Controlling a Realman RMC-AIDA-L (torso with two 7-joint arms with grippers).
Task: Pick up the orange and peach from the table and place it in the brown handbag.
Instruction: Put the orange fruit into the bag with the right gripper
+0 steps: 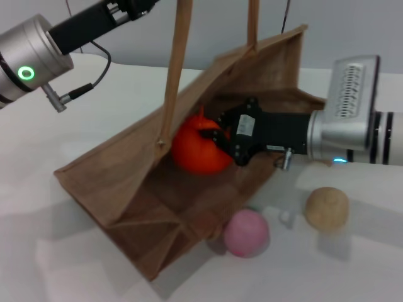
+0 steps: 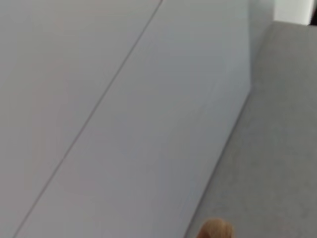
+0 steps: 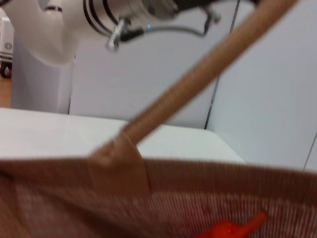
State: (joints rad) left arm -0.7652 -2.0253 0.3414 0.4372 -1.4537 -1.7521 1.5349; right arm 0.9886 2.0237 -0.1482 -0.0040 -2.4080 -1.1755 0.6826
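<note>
A white table fills the head view, its far edge meeting a pale grey-blue wall. The left wrist view shows grey-white wall panels split by a thin dark seam, with a grey surface alongside. In the right wrist view the tabletop runs back to pale wall panels, with a strip of wooden floor at one edge.

A white table carries the brown handbag, the peach and a beige ball.
</note>
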